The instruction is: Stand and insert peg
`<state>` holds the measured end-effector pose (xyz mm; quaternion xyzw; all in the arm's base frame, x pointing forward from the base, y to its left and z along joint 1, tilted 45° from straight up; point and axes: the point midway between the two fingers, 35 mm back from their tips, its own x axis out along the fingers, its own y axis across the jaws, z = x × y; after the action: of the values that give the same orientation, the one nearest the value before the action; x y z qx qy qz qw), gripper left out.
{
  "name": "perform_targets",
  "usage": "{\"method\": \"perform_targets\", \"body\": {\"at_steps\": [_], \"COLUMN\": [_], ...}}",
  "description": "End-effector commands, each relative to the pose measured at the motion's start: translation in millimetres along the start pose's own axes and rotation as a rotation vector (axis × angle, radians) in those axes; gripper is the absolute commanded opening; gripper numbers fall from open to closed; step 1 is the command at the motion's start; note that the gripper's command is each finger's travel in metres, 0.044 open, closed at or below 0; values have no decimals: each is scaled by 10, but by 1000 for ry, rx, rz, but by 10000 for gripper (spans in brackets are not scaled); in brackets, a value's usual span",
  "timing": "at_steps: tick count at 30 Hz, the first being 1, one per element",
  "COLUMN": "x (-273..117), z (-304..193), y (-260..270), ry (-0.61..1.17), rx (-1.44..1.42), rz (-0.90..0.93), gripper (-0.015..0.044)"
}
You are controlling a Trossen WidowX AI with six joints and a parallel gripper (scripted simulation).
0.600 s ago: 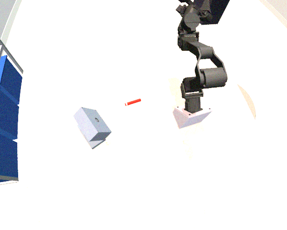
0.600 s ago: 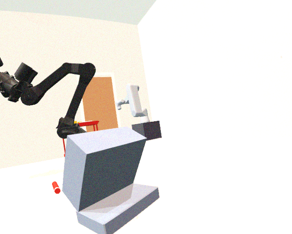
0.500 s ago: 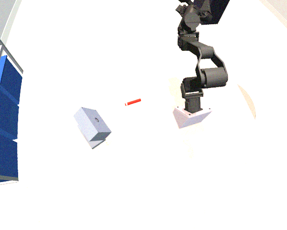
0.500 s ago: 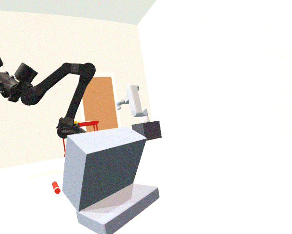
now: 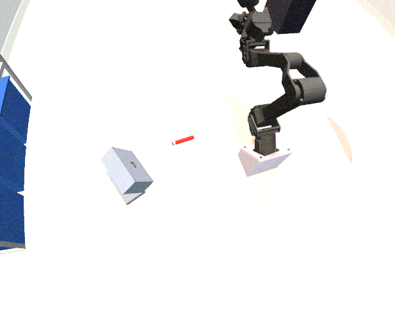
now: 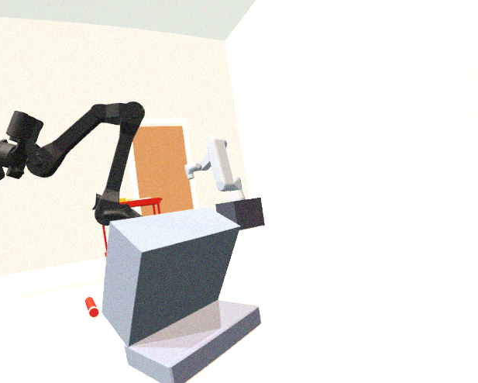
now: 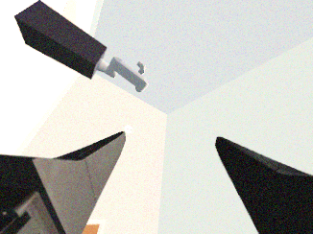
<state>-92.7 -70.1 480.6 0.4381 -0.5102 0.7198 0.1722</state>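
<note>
My fingers stand wide apart with nothing between them. The red peg (image 5: 184, 140) (image 6: 90, 304) lies on the table between panel and arm base, no table edge discernible; I'd judge it light, stiff and prone to roll, best gripped mid-length.

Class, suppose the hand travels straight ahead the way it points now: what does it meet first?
Probably a bare wall: between the open hand's fingertips the wrist view shows only a wall meeting the ceiling, though depth is unclear.

Toward ten o'clock in the exterior view, the arm (image 5: 309, 89) (image 6: 117, 164) looks matt black, like plastic; at six o'clock, the grey sloped block (image 5: 122, 169) (image 6: 181, 280) appears smooth and matt.
</note>
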Motion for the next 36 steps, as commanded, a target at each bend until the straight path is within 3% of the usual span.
{"method": "perform_targets", "body": {"at_steps": [1,20,36], "x": [24,-199,-1032], "z": [196,1300,2265], "y": [105,551,665], "ry": [-69,-407,-763], "rx": [59,396,520], "rz": [48,370,682], "gripper": [440,440,440]}}
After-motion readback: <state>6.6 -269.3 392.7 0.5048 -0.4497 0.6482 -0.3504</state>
